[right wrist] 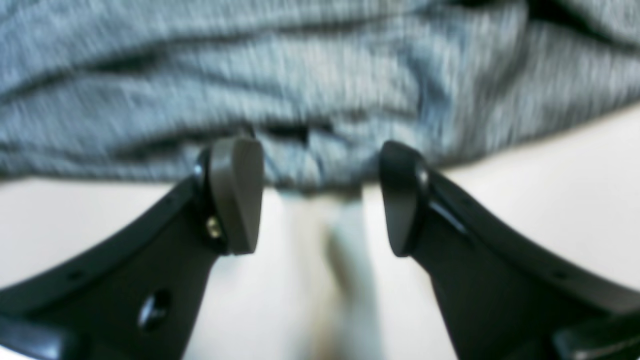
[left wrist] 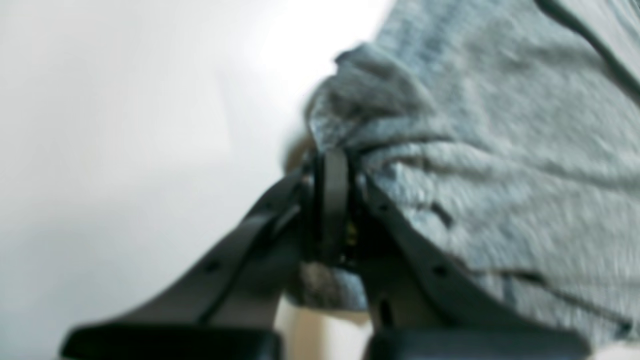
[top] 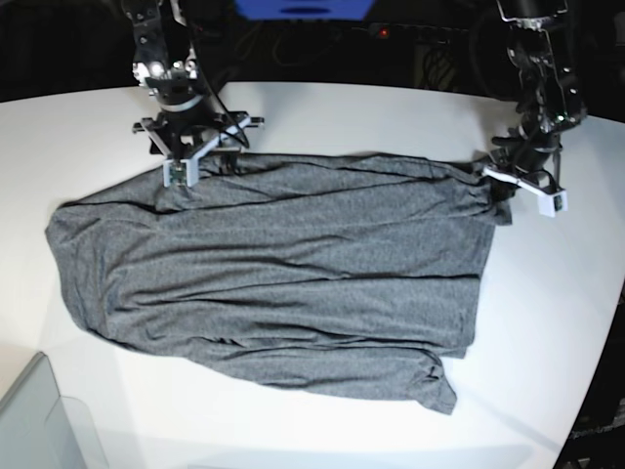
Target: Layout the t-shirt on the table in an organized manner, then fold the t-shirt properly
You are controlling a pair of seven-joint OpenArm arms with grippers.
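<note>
your t-shirt (top: 283, 283) lies spread across the middle of the white counter (top: 547, 322), wrinkled, its long side running left to right, its far edge toward the counter's back edge. your left gripper (left wrist: 332, 200) sits at the shirt's far right corner, its fingers (left wrist: 334, 175) pressed together on a pinch of the grey knit. your right gripper (right wrist: 320, 195) is at the far left edge of the shirt, fingers (right wrist: 237, 195) spread wide, holding nothing, cloth just beyond the tips. a translucent bin (top: 34, 420) shows at the near left corner.
</note>
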